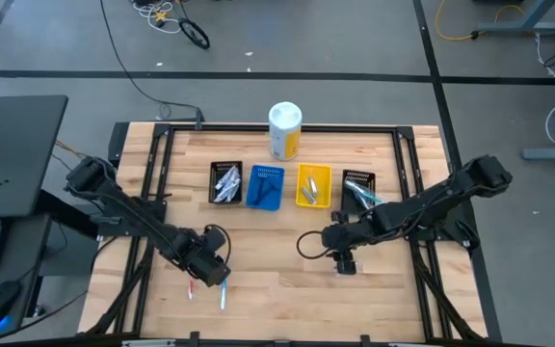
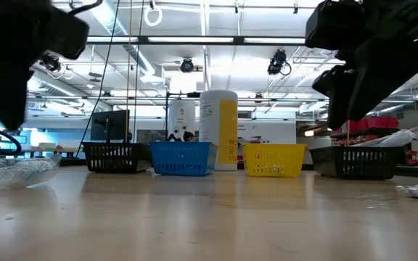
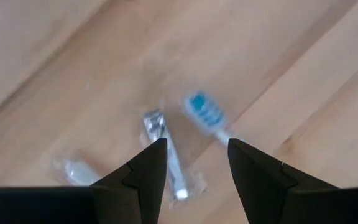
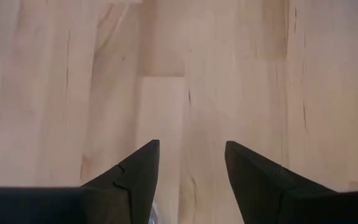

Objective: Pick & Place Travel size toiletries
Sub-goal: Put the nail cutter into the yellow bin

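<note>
Two dark, wedge-shaped fingers [image 3: 145, 177] of the left gripper [image 3: 194, 180] stand apart over pale wood, holding nothing. Just beyond them lies a toothbrush [image 3: 207, 115] with a blue and white bristle head, in a clear crinkled wrapper. Beside it is a small silver tube [image 3: 166, 155], also wrapped in clear film. From above, this gripper [image 1: 212, 265] hangs near the front left part of the table [image 1: 277, 299], with two slim items [image 1: 223, 297] on the wood just in front of it.

The right gripper [image 4: 188, 180] is partly open and empty over bare planks with straight grain; it hovers right of the middle [image 1: 343, 258].

At the back stands a row of four small rectangular baskets with perforated walls: a black one [image 1: 225, 182] with silvery tubes, a blue one [image 1: 265, 186], a yellow one [image 1: 314, 185] with two small pieces, and another black one [image 1: 358, 185] with teal sticks. Behind them is a tall white cylinder [image 1: 284, 130] with a yellow label; its writing cannot be read.
</note>
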{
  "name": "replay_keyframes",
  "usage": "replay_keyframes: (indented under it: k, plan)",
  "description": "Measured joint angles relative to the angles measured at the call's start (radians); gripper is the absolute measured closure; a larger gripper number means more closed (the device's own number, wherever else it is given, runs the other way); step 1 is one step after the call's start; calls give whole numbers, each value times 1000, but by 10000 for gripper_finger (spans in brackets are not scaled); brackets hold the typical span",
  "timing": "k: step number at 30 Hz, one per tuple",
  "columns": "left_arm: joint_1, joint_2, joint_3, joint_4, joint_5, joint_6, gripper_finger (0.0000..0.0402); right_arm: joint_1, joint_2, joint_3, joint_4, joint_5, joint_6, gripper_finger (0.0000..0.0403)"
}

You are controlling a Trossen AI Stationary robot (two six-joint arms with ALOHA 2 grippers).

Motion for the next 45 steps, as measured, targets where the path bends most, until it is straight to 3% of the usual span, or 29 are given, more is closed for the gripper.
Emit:
replay_keyframes:
  k: [6, 15, 21, 26, 32, 36, 40, 42, 45]
  plan:
    - [-16, 113, 0, 1, 103, 19, 223, -1, 5, 0, 55, 4, -13, 210]
    - [-5, 212, 1, -11, 78, 46, 227, -3, 5, 0, 57, 8, -21, 210]
    - [20, 215, 2, 11, 73, 50, 288, -3, 5, 0, 59, 8, -39, 210]
    - [44, 216, 2, -1, 8, 16, 350, -3, 5, 0, 58, 10, -40, 210]
    - [88, 205, 53, -127, -11, 29, 353, -3, 5, 0, 20, 95, -87, 210]
    - [136, 190, 126, -212, -110, 120, 338, -3, 5, 0, 11, 132, -89, 210]
    - [216, 184, 223, -195, -226, 310, 347, -3, 5, 0, -45, 127, -87, 210]
    - [265, 184, 261, -146, -266, 449, 352, 3, 5, 0, -115, 122, -53, 210]
    - [343, 186, 274, 69, -274, 710, 351, 6, 5, 0, -250, 122, 59, 210]
